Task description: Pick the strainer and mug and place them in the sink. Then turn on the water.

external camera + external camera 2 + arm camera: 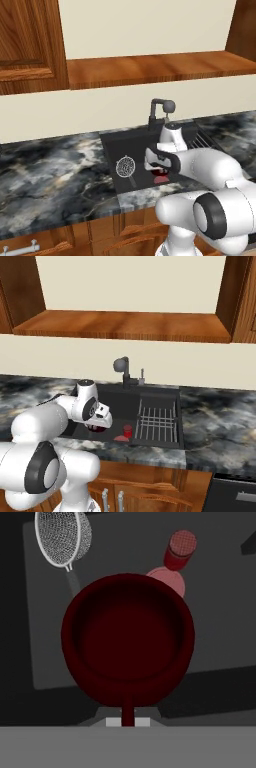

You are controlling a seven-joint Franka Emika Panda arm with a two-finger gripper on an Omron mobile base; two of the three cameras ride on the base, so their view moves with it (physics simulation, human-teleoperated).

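Gripper [128,719] closed on the mug [127,644], pinching its thin handle at the bottom of the hand view; the round, dark maroon cup, smooth and glossy inside, hangs mouth-up toward the camera, over the sink [112,145].

From left to right in the left base view: marbled black-and-grey counter [50,175], then the black rectangular basin, where the strainer [125,166] lies on the floor, a round silvery mesh bowl with a thin handle pointing toward the front edge. Beside it the white arm's hand covers most of the mug; a sliver of dark red shows beneath it. Behind stands the dark faucet [161,111] with a rounded head, and to the right the ribbed wire rack [202,140].

In the right base view a small brighter red cylinder [128,430] stands upright in the basin by a flat pink disc [120,438]; whether they touch is hard to tell. The rack's pale parallel bars fill the basin's right part. Warm wooden cabinets [30,45] frame the wall above.
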